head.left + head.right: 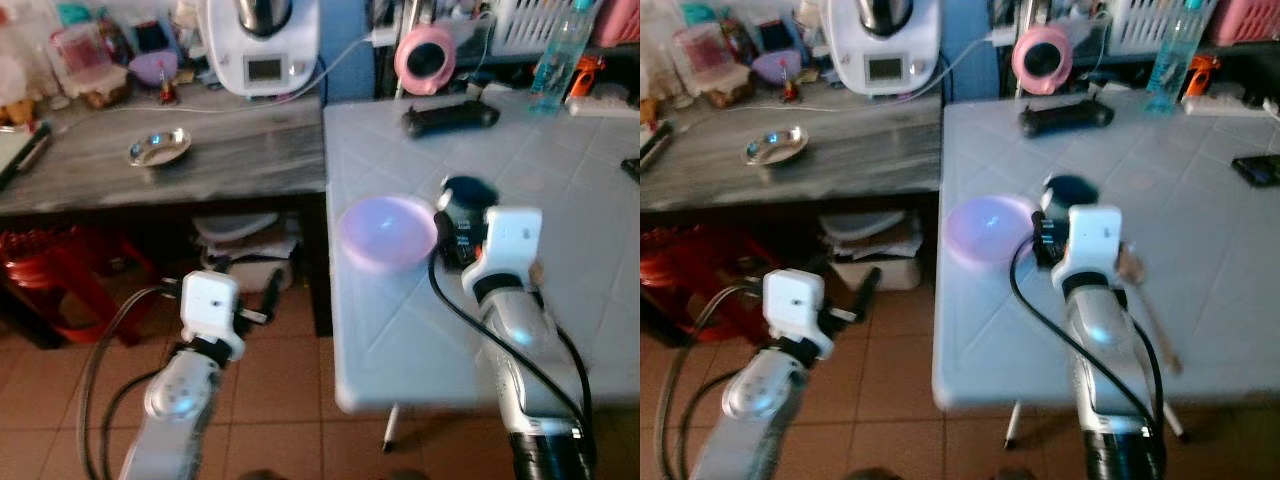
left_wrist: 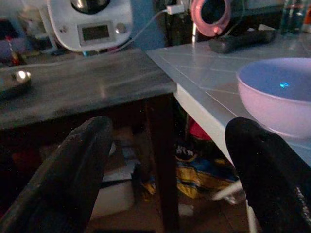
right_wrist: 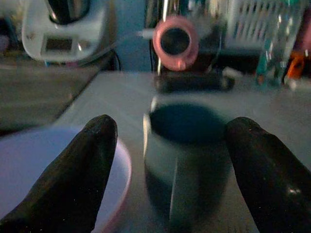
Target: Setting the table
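Lilac bowl [image 1: 386,232] set near white desk [image 1: 560,240] edge; dark cup [image 3: 187,160] just beside it, standing between right claw's [image 3: 170,160] wide-spread fingers, ungripped. Left claw [image 2: 170,170] wide, empty, low beside desk. Setting judged barely begun; cutlery outstanding.

Silver arms, white wrist blocks, black cables, black fingers [image 3: 82,170]

Bowl [image 1: 386,232] left of cup [image 3: 187,155] on table [image 1: 560,180].

blurred dark cup [image 3: 187,155], seemingly between end effector [image 3: 170,170] fingers
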Tool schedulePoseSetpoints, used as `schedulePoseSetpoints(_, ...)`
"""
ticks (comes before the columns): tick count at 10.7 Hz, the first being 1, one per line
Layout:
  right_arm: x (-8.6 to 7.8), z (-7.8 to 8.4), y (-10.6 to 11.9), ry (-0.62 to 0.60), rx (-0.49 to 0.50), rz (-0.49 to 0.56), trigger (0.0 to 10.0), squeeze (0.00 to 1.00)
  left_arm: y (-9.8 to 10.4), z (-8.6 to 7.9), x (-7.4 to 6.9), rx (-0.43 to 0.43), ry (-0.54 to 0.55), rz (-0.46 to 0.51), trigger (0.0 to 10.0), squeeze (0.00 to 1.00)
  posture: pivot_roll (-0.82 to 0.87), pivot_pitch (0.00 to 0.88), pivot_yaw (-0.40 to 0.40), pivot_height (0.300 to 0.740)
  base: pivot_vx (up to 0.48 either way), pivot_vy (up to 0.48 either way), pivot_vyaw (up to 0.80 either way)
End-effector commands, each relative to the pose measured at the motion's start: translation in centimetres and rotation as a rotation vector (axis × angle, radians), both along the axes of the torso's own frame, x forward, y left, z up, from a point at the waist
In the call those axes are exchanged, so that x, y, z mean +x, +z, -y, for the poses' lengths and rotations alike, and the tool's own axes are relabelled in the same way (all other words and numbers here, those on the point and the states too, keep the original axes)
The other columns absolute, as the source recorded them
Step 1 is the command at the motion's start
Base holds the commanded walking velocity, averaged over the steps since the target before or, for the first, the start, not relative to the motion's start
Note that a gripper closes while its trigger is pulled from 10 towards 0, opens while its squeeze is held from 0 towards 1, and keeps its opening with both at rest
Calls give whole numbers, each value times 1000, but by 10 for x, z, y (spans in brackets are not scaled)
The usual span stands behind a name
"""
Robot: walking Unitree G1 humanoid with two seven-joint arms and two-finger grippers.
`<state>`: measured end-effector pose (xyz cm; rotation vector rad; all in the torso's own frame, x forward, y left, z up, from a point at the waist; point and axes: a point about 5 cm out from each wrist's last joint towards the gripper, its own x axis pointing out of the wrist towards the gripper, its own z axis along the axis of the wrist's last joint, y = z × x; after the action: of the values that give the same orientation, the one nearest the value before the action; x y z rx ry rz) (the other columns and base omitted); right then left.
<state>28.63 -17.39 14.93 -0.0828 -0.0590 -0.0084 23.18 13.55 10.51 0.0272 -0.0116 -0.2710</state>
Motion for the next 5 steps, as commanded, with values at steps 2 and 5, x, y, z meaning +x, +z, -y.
schedulePoseSetpoints(2,1,-9,-3,35,4,-5,10000,0,-2,-13,0,6,50,-12,10000,0,-41,4,71,740,0,0,0)
schedulePoseSetpoints(5,11,-20,1,117,-64,-1,10000,0,-1,-16,2,19,70,-11,10000,0,-40,2,75,740,0,0,0)
